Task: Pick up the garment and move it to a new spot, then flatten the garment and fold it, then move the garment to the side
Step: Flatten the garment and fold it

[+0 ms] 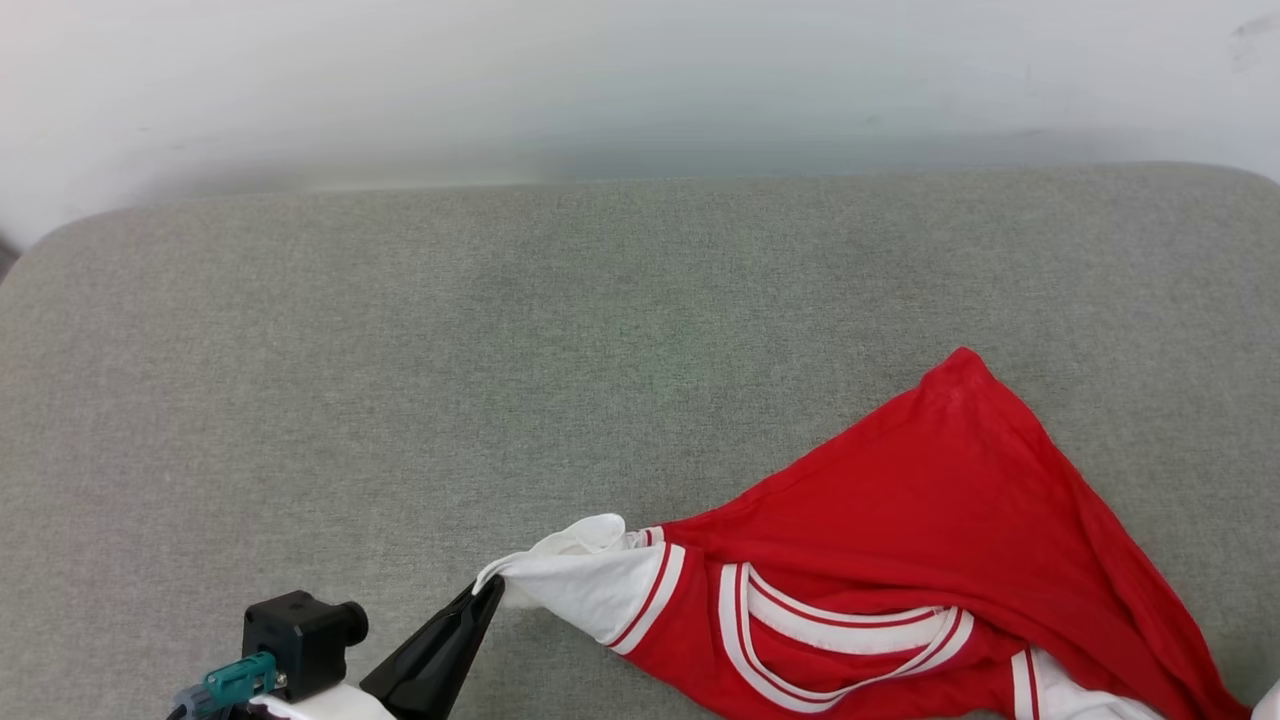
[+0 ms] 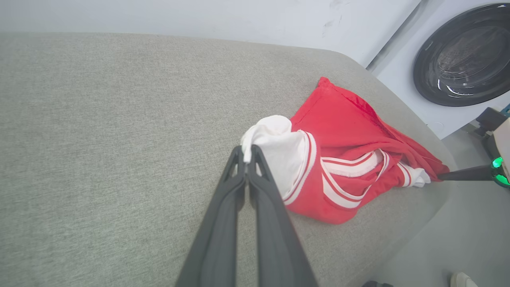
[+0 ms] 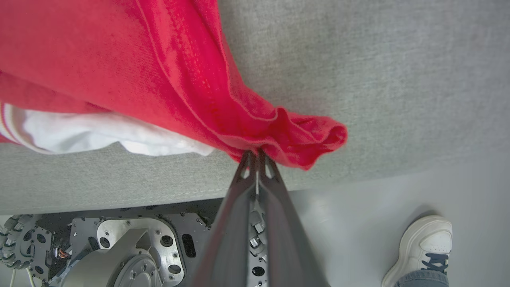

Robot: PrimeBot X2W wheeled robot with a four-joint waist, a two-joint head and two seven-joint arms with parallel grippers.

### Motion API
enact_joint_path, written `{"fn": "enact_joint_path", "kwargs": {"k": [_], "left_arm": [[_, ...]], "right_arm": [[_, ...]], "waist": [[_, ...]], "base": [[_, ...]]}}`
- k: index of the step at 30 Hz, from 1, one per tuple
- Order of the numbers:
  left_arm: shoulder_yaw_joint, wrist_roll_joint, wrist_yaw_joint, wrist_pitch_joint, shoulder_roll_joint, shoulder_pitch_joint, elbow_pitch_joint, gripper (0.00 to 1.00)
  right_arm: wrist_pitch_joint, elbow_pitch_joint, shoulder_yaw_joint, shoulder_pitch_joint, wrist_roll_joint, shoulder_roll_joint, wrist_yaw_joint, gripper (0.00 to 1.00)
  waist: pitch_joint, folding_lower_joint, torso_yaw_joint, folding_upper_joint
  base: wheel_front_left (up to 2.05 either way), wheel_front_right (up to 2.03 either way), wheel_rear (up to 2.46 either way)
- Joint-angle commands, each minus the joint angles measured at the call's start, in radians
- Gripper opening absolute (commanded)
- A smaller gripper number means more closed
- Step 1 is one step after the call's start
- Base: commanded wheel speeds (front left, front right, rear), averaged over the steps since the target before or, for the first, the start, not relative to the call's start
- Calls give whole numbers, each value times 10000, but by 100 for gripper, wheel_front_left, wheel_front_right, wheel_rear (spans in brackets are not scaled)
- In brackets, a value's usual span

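The garment (image 1: 900,500), a red jersey T-shirt with white short sleeves and red-white striped trim, lies crumpled on the near right part of the grey fabric-covered table (image 1: 400,350). Its red body runs toward the far right, and its near side sits close to the table's near edge. The left gripper (image 1: 487,590) is clenched on the tip of a white sleeve (image 1: 590,580). The right gripper (image 3: 257,153) is clenched on a bunched red edge at the table's near right edge.

The cloth looks light, soft and limp, and would likely sag and fold on itself between the two holds. Sleeve ends, seams and hems seem the surest places to grip. The table's left and far parts offer wide room for spreading. Past the near edge, the robot's metal base (image 3: 119,247) and a person's white shoe (image 3: 422,247) stand on the floor (image 3: 358,207).
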State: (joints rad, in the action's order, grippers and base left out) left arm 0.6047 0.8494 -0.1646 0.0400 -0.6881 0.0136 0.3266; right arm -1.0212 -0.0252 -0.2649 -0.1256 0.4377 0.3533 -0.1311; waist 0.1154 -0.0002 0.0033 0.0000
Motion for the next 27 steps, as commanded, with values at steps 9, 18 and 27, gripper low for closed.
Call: {"fn": "enact_joint_path", "kwargs": {"k": [9,18,27], "left_arm": [[57,-442,-179,-28,-134,-285,157,0],[182,-793,-231,-261,-151,-702,898,0],[404,-1173,-34,-314,89,-1359,1143,0]], "right_arm": [[173,716,413,659,941,724,6,100],[-505,1904,1076,3054,1495,822,6,100],[-888,582,2036,5299,144,708,6,100]], "waist": [[132,2,250,0],[827,2,733,0],[1872,2,1667,0]], "base": [[0,0,0],[0,0,0],[0,0,0]]}}
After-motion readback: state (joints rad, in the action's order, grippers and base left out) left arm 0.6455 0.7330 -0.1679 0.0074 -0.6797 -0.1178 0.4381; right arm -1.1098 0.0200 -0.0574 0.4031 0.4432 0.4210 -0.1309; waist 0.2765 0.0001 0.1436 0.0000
